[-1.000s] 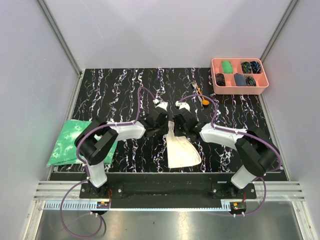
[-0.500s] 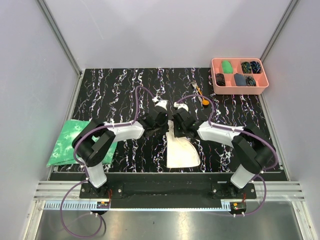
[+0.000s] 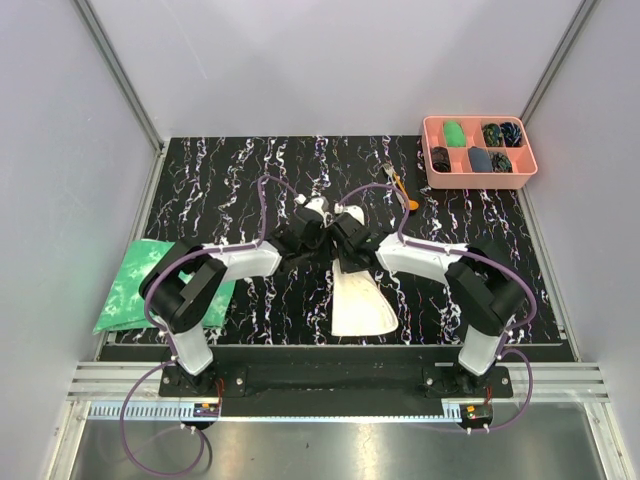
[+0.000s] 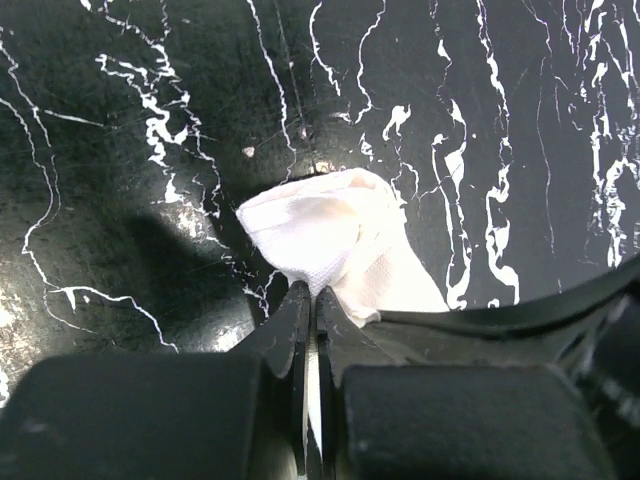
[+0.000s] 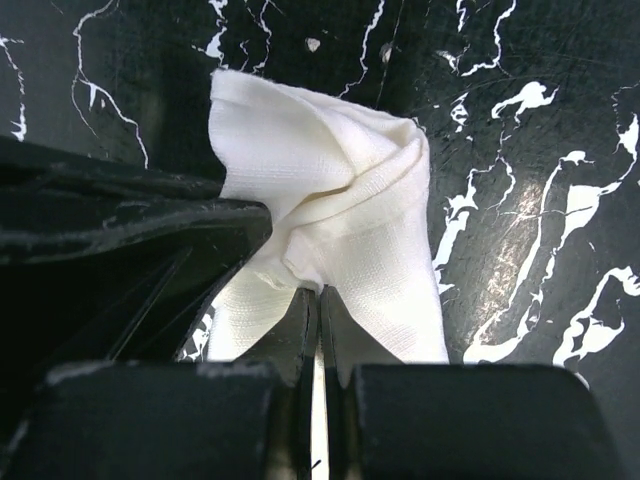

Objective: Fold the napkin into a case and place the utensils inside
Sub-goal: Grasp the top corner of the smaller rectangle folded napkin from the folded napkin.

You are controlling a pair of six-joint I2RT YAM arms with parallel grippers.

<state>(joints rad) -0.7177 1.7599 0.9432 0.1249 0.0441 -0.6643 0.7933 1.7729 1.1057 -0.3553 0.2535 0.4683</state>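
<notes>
The cream-white napkin (image 3: 362, 302) lies near the table's front middle. It fans out wide toward me and narrows to a bunched far end; it is not a narrow case shape. My left gripper (image 3: 322, 250) and right gripper (image 3: 342, 256) meet over that far end, side by side. In the left wrist view my left gripper (image 4: 308, 292) is shut, pinching a fold of the napkin (image 4: 325, 232). In the right wrist view my right gripper (image 5: 320, 292) is shut on a crumpled ridge of the napkin (image 5: 345, 190). The utensils (image 3: 398, 185), a fork and an orange spoon, lie on the table beyond the grippers.
A pink compartment tray (image 3: 430, 142) with small dark and green items stands at the back right. A green-and-white mottled cloth (image 3: 132, 285) hangs over the left table edge. Black marbled tabletop (image 3: 230, 180) stretches to the grey walls.
My left gripper has shut on the napkin's far end. Both grippers have stayed almost in place over the cloth's far end.
</notes>
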